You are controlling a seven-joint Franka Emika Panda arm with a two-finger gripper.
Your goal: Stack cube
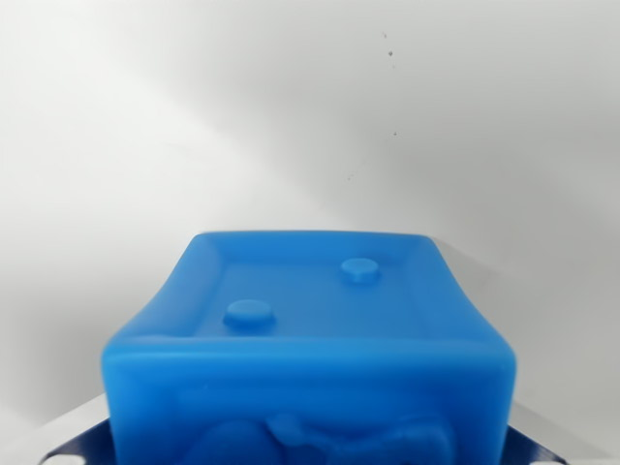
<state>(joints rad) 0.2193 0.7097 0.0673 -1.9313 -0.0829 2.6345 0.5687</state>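
At the wrist view's bottom, the blue cube is filling your frame; you're handling something light, stiff, smooth—grip opposite flat sides. The gripper's state I cannot tell.

The cube sits low and centred in the wrist view, the table stretching behind it.

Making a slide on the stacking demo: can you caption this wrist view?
Wrist view: blue cube with two raised studs on its face fills the lower frame above a pale surface.
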